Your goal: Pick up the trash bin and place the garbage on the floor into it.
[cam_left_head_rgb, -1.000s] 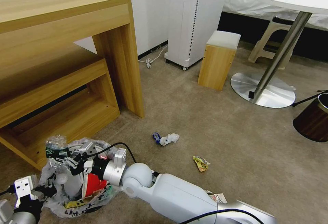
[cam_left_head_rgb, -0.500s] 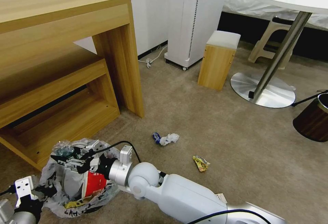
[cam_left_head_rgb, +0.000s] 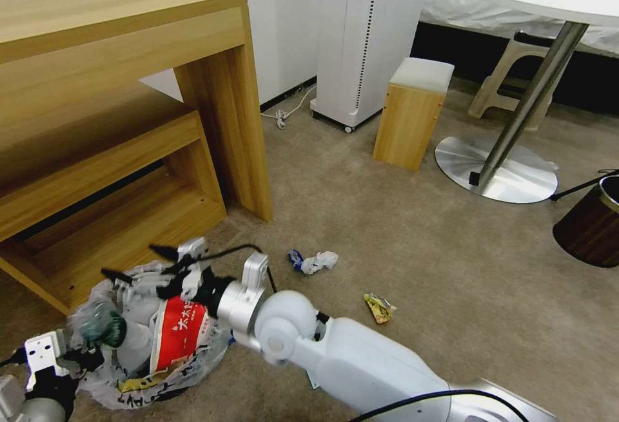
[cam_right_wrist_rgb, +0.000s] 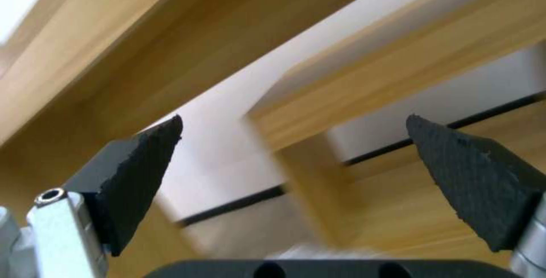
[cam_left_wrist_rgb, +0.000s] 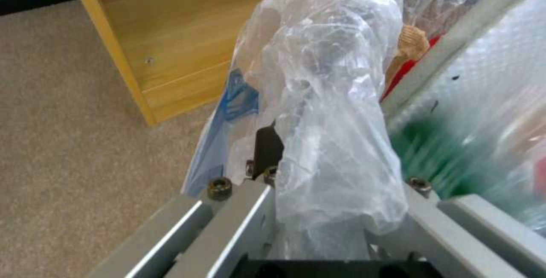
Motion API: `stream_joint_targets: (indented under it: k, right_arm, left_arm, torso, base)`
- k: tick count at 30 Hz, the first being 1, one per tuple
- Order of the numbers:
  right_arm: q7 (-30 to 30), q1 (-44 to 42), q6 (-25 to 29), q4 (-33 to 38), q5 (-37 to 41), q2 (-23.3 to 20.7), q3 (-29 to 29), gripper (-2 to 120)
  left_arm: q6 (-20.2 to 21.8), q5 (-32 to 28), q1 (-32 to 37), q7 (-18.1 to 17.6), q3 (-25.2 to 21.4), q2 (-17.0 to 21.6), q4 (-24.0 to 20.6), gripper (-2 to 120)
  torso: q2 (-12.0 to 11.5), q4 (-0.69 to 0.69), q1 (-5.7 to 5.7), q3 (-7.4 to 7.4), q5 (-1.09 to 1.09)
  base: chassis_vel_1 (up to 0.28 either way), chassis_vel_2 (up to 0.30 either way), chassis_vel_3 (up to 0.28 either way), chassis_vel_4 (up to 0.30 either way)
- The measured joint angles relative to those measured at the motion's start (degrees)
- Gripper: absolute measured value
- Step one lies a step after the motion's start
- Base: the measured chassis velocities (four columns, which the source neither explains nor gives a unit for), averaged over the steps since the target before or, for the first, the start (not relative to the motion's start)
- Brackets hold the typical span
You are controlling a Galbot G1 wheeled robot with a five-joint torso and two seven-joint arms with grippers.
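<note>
The trash bin (cam_left_head_rgb: 138,351) stands on the floor (cam_left_head_rgb: 412,261) beside the wooden bench (cam_left_head_rgb: 109,216). The left gripper (cam_left_wrist_rgb: 318,192) clamps its bagged rim; the right gripper (cam_left_head_rgb: 135,264), fingers spread apart, hovers just above. A plastic bottle (cam_left_head_rgb: 100,325) inside looks blurred.

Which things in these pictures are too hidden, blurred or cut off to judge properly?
- Trash bin, head view: its wall is covered by the bag.
- Plastic bottle, head view: blurred.
- Left claw, left wrist view: wrapped in bag plastic, tips hidden.
- Brown bin, head view: cut by the edge.
</note>
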Motion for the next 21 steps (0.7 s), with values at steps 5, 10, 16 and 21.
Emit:
stream_joint_targets:
  k: [5,10,16,21]
  right_arm:
    - [18.81,1.65,-13.07,3.98,1.64,-5.02,9.17,100]
    - [29.63,-2.16,-20.62,7.43,6.19,-17.09,17.52,100]
    - [33.52,-12.89,-23.16,12.06,10.49,-23.27,24.04,100]
    - [35.54,-21.53,-29.36,15.63,12.02,-25.19,26.55,100]
  left_arm:
    - [-0.33,1.23,0.00,0.94,0.49,-0.17,0.13,1]
    - [-1.01,3.22,0.16,3.23,0.70,-0.15,0.11,1]
    - [-1.58,5.33,0.99,4.90,1.54,-0.25,-0.26,1]
    - [-1.59,7.00,1.57,6.75,2.31,-0.22,-0.38,1]
  torso:
    - [0.00,0.00,0.00,0.00,0.01]
    - [0.00,-0.06,0.00,0.01,0.01]
    - [0.00,-0.02,0.00,0.00,0.03]
    - [0.00,-0.01,0.00,0.00,0.01]
  base:
    - [0.000,0.000,0.000,0.000]
    - [0.000,0.000,0.000,0.000]
    - [0.000,0.000,0.000,0.000]
    - [0.000,0.000,0.000,0.000]
